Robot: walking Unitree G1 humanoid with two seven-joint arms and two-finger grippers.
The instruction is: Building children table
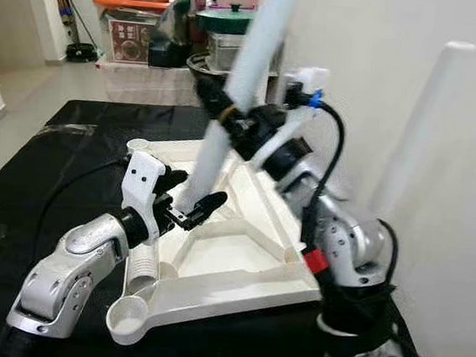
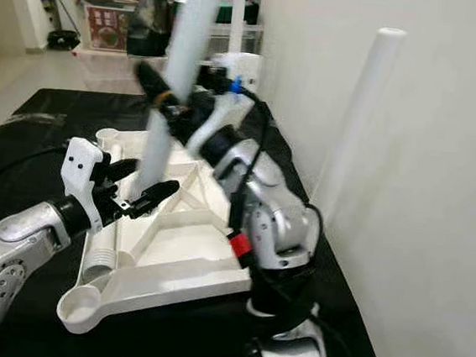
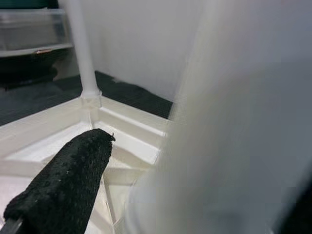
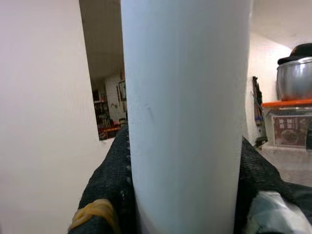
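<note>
The white table top [image 1: 239,255] lies upside down on a black cloth [image 1: 43,185] over the work surface, beside the wall on the right. The right gripper [image 1: 227,114] is clenched around a white table leg [image 1: 243,86], holding it tilted with its lower end in the air above the frame. The left gripper [image 1: 186,207] sits just beside that lower end with its fingers apart on either side of the leg, not visibly pinching it. The leg looks like a light, stiff, smooth plastic tube, so it may slip or twist in the pads; a hold near its middle, as now, seems sound, with the other gripper steadying the foot. The left wrist view shows another leg [image 3: 83,53] already upright in a far corner socket. The right wrist view shows black pads [image 4: 112,180] pressed against both sides of the tube.
</note>
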